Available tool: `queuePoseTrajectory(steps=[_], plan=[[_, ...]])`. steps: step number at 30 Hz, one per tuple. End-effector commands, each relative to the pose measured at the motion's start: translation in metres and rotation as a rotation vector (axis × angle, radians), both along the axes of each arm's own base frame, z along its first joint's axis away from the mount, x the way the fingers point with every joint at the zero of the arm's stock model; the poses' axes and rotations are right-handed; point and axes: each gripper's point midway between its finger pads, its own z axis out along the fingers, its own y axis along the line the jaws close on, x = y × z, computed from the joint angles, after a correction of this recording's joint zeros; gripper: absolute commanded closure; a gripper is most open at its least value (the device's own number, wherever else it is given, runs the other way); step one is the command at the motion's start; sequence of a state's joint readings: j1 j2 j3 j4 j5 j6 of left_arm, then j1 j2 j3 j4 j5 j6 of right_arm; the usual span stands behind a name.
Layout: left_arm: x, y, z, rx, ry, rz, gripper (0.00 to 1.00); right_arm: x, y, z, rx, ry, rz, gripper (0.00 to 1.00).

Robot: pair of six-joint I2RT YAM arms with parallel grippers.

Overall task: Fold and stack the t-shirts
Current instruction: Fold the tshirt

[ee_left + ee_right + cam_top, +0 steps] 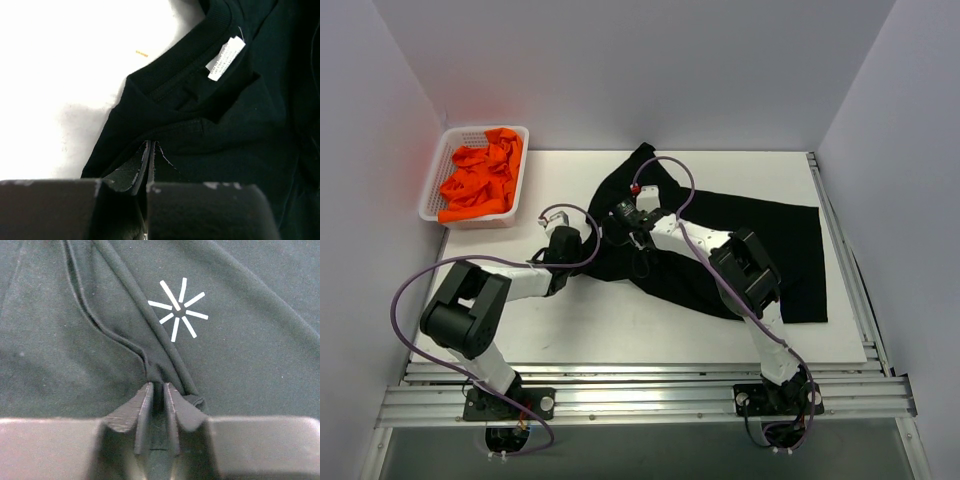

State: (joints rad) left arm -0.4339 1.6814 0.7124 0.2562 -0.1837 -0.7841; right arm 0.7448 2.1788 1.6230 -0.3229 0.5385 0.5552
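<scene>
You have one black soft-cloth t-shirt (770, 240); it carries one white star mark (178, 309) and one white sewn label (226, 58). You have one white plastic mesh basket (470, 221) with one heap of bright orange cloth shirts (480, 180); how many are in it, you cannot count. Two robot arms, the left arm (470, 305) and the right arm (748, 268), stand at one white table (620, 330).
</scene>
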Motion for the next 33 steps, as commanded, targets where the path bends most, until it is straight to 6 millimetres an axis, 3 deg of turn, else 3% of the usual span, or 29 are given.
queuePoseTrajectory(steps=[1, 3, 7, 14, 17, 18, 20, 22, 23, 24, 25, 26, 28, 32, 33], plan=[[-0.021, 0.02, -0.039, 0.088, 0.132, 0.018, 0.98, 0.003, -0.008, 0.025, -0.011, -0.033, -0.012, 0.94], [-0.021, 0.019, -0.039, 0.087, 0.131, 0.016, 0.98, 0.005, -0.008, 0.023, -0.009, -0.031, -0.01, 1.0], [-0.023, 0.021, -0.04, 0.093, 0.133, 0.018, 0.98, 0.01, -0.015, 0.021, -0.012, -0.032, -0.028, 1.0], [-0.03, 0.027, -0.034, 0.09, 0.127, 0.049, 0.98, 0.027, -0.059, 0.025, -0.058, -0.055, -0.128, 1.0], [-0.036, 0.035, -0.025, 0.089, 0.115, 0.085, 0.98, 0.04, -0.085, 0.024, -0.087, -0.064, -0.186, 1.0], [-0.035, 0.038, -0.015, 0.082, 0.086, 0.107, 0.98, 0.044, -0.094, 0.023, -0.093, -0.066, -0.206, 1.0], [-0.044, 0.047, -0.012, 0.097, 0.094, 0.133, 0.98, 0.049, -0.101, 0.016, -0.115, -0.054, -0.225, 1.0], [-0.044, 0.057, 0.008, 0.095, 0.046, 0.185, 0.98, 0.056, -0.107, 0.012, -0.13, -0.055, -0.243, 1.0], [-0.048, 0.061, 0.011, 0.105, 0.048, 0.196, 0.98, 0.058, -0.108, 0.011, -0.13, -0.057, -0.256, 0.95], [-0.047, 0.064, 0.027, 0.086, 0.01, 0.216, 0.98, 0.061, -0.108, 0.013, -0.129, -0.066, -0.263, 0.83], [-0.046, 0.068, 0.035, 0.087, -0.02, 0.236, 0.98, 0.063, -0.108, 0.01, -0.133, -0.066, -0.266, 0.49], [-0.055, 0.075, 0.032, 0.111, 0.007, 0.246, 0.98, 0.064, -0.108, 0.012, -0.135, -0.074, -0.274, 0.33], [-0.056, 0.082, 0.05, 0.107, -0.04, 0.276, 0.98, 0.067, -0.111, 0.017, -0.155, -0.092, -0.289, 0.0], [-0.062, 0.093, 0.068, 0.109, -0.076, 0.307, 0.98, 0.064, -0.117, 0.039, -0.159, -0.14, -0.315, 0.0], [-0.062, 0.092, 0.078, 0.097, -0.102, 0.304, 0.93, 0.064, -0.117, 0.057, -0.134, -0.176, -0.322, 0.0]])
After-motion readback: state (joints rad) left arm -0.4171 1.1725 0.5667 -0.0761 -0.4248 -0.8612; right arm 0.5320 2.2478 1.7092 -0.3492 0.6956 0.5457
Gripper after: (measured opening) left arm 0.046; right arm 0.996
